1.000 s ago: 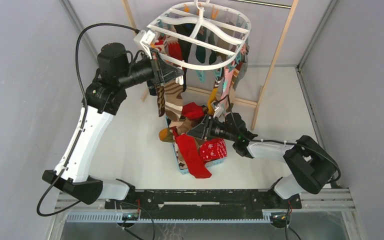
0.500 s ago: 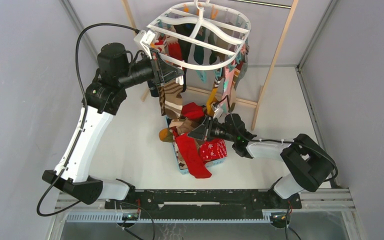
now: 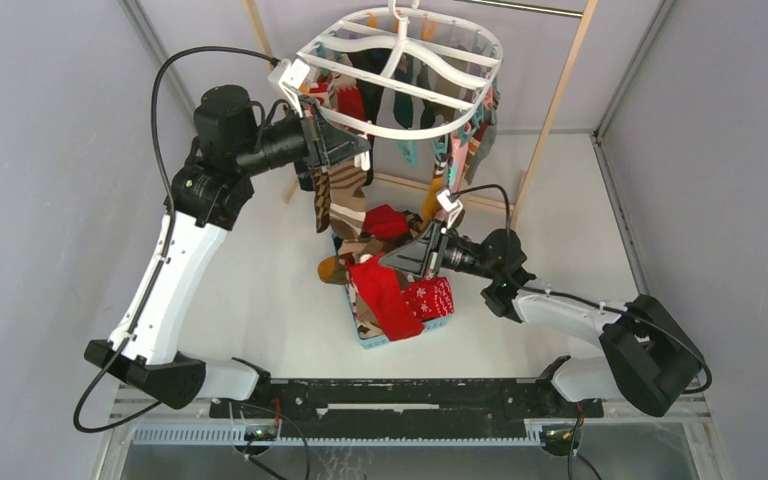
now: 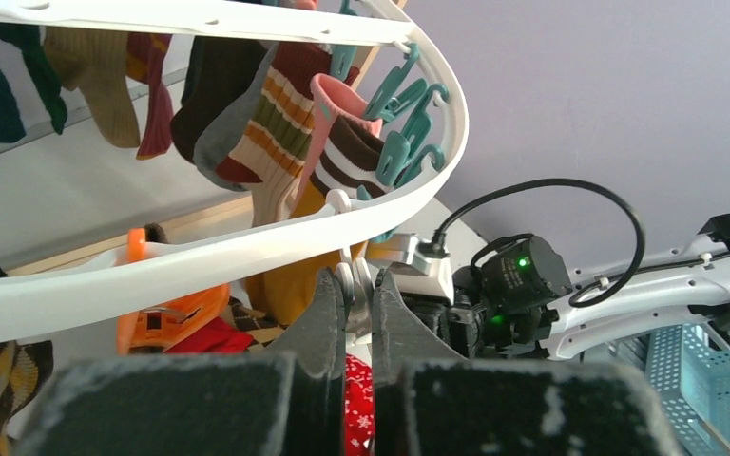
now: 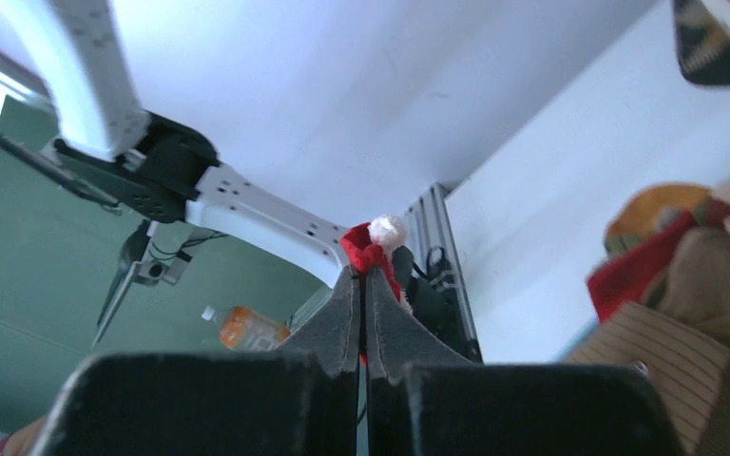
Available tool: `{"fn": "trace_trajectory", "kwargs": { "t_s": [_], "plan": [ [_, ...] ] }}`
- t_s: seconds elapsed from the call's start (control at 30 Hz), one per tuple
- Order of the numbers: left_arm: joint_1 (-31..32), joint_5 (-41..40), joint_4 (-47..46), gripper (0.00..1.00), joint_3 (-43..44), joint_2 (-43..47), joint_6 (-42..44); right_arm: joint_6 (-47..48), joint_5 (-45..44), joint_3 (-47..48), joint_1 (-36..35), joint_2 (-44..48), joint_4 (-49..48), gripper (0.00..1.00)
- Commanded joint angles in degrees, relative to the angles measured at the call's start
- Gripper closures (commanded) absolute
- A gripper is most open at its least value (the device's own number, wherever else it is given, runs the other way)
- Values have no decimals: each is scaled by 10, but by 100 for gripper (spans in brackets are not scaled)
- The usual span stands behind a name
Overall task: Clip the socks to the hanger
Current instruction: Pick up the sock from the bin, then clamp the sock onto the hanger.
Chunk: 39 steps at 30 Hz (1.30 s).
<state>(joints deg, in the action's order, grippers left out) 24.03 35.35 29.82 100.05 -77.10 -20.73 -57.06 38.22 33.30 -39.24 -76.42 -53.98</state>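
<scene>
The white oval hanger [image 3: 400, 70] hangs at the top centre with several socks clipped round it. My left gripper [image 3: 358, 152] is at its near rim, shut on a white clothespin [image 4: 361, 285] just under the rim [image 4: 247, 249]. My right gripper [image 3: 392, 262] is over the sock pile and shut on the plain red sock [image 3: 385, 295], which hangs down from it. In the right wrist view the jaws [image 5: 362, 277] pinch the sock's red cuff [image 5: 369, 249]. The snowflake sock [image 3: 430, 297] lies beside it.
A light-blue basket [image 3: 372, 340] under the hanger holds the loose socks. A brown-and-cream argyle sock [image 3: 345, 195] hangs from the hanger's left side. Pale wooden rack posts [image 3: 550, 120] stand behind and to the right. Teal clips [image 4: 404, 142] and an orange clip [image 4: 166, 313] dangle from the rim.
My right arm has drawn back to the right and risen, pulling the red sock up out of the pile. The left arm has stayed on the clothespin.
</scene>
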Motion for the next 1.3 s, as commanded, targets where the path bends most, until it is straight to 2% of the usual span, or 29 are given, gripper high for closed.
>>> {"fn": "trace_trajectory", "kwargs": {
  "t_s": [0.0, 0.27, 0.7, 1.27],
  "plan": [
    [6, 54, -28, 100, -16, 19, -44, -24, 1, 5, 7, 42, -107, 100],
    [8, 87, -84, 100, -45, 13, -101, -63, -71, 43, 15, 24, -214, 100],
    [8, 114, -104, 100, -49, 12, -117, -88, -112, 151, 30, -67, -245, 100],
    [7, 123, -104, 100, -47, 12, -115, -123, -131, 174, 47, -100, -296, 100]
  ]
}}
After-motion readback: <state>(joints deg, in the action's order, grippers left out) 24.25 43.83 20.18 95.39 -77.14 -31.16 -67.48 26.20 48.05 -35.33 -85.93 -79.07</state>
